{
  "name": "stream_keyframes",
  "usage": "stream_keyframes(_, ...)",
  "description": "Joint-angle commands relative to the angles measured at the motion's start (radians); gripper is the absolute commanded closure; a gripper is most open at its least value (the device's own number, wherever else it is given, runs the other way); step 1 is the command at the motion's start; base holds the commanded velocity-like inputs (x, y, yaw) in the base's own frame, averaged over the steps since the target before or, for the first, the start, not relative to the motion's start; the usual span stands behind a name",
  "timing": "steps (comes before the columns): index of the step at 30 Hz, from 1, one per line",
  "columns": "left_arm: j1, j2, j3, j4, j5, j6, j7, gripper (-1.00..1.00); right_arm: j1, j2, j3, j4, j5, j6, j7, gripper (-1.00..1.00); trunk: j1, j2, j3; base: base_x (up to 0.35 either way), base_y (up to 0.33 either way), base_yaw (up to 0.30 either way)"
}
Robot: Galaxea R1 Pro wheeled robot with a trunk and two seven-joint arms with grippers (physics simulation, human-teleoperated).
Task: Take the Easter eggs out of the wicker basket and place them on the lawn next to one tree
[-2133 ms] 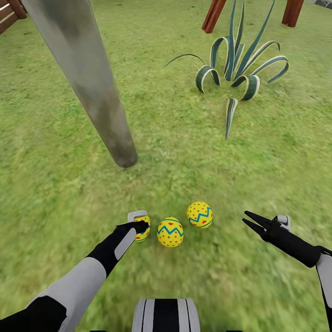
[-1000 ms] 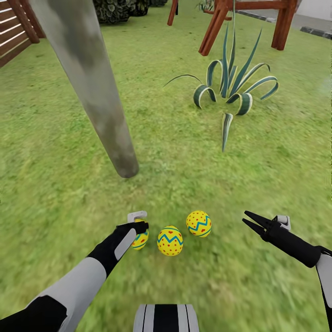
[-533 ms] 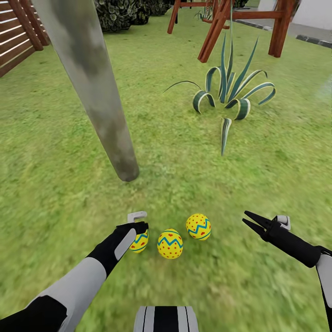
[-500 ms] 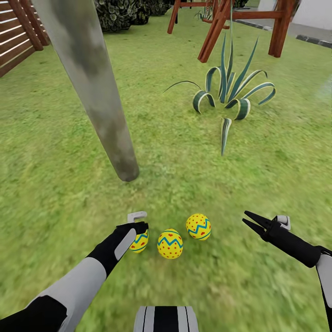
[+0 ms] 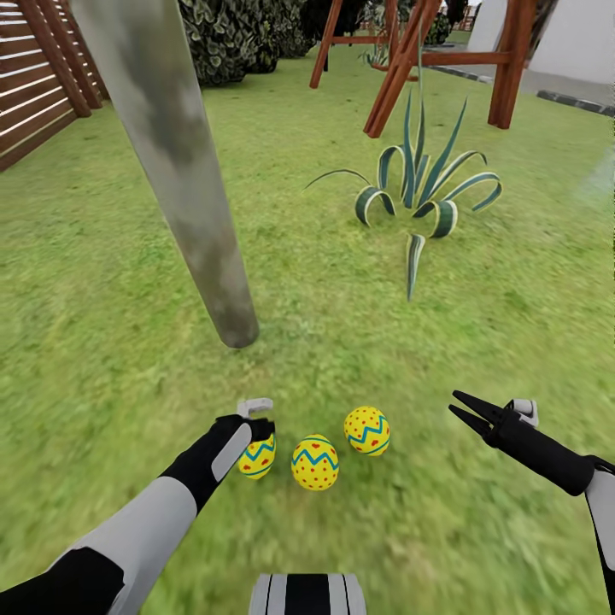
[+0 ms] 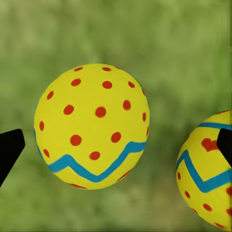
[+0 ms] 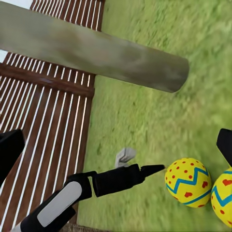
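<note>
Three yellow Easter eggs with red dots and teal zigzags lie on the lawn (image 5: 111, 342): left egg (image 5: 257, 457), middle egg (image 5: 315, 463), right egg (image 5: 367, 430). The tree (image 5: 192, 196), a pale mottled trunk, meets the grass a short way beyond them. My left gripper (image 5: 260, 424) hovers open just above the left egg; in the left wrist view that egg (image 6: 92, 125) sits between the spread fingertips (image 6: 10, 147), with a second egg (image 6: 208, 169) beside it. My right gripper (image 5: 461, 408) is open and empty, right of the eggs. The wicker basket is out of view.
A striped spiky plant (image 5: 418, 188) grows beyond the eggs to the right. Red-brown wooden frame legs (image 5: 397, 64) stand behind it. A slatted wooden fence (image 5: 43, 85) runs along the far left, with bushes (image 5: 231, 34) at the back. Open grass surrounds the eggs.
The whole view has lifted, bringing more of the far garden in. The eggs stay on the grass, and the left gripper now stands a little higher off the left egg.
</note>
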Motion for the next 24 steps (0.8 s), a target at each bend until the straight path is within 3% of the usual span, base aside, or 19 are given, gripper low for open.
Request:
stream_keyframes(1, 0.0, 0.001, -0.005, -0.002, 0.011, 0.005, 0.01, -1.0, -0.001, 0.0, -0.001, 0.0, 0.004, 0.003, 0.005, -1.0, -0.001, 0.0, 0.003, 0.0, 0.0, 0.0)
stream_keyframes(24, 0.0, 0.001, -0.001, -0.009, 0.011, 0.056, 0.014, -1.0, -0.001, 0.002, 0.001, 0.0, 0.003, 0.003, 0.006, -1.0, -0.011, 0.005, 0.092, -0.091, 0.0, 0.0)
